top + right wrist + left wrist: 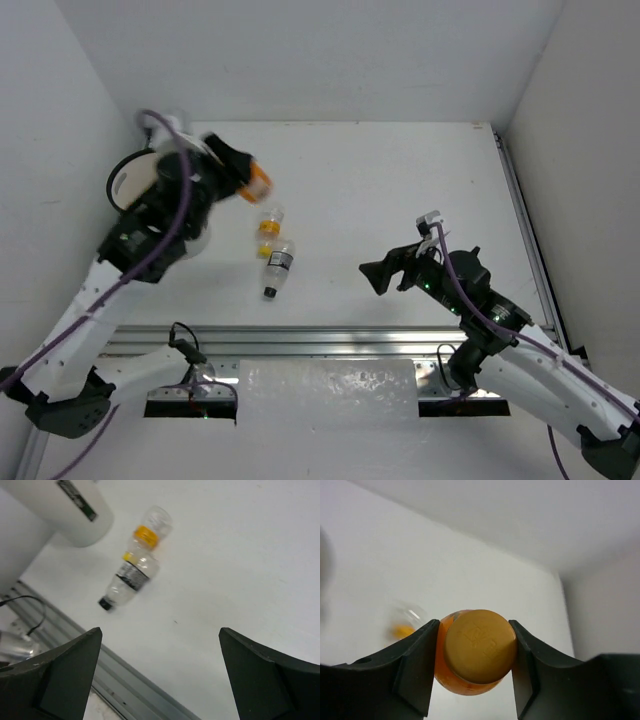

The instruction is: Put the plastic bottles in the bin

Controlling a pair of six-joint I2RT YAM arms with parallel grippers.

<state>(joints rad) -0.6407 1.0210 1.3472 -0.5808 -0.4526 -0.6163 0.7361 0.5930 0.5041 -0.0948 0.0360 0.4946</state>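
Left fingers [415, 672] clenched on an orange bottle [479, 652], one dark finger pressed to each side and the round orange cap turned toward the wrist camera. In the top view, same left fingers [236, 166] and orange bottle [258, 182] at the far left of the tabletop [400, 190], slightly blurred. Held bottle just right of the bin [118, 185]. Bin white, upright, mostly hidden under the left arm, only part of its thin black rim and white wall showing. Cannot tell whether the bottle is directly over the bin's mouth.

Right fingers [60, 675] released, spread wide apart with nothing between them, only bare tabletop [240, 555]. Seen from above, right fingers [378, 272] over the right-centre of the tabletop, pointing left toward the loose bottles and well apart from them.

Two loose bottles lying on their sides near the middle, end to end and touching or nearly so. Farther one: clear bottle with a yellow band [269, 222] [147, 530]. Nearer one: clear bottle with a black cap [277, 265] [126, 582], dark label round its middle, cap toward the near edge. Both a little right of the bin [70, 515], whose white side and small dark label fill the upper left of the right wrist view.

From the left wrist, a blurred clear bottle with a patch of orange-yellow [404, 625] lying beyond the held one.

Along the near edge, a metal rail [400, 340].
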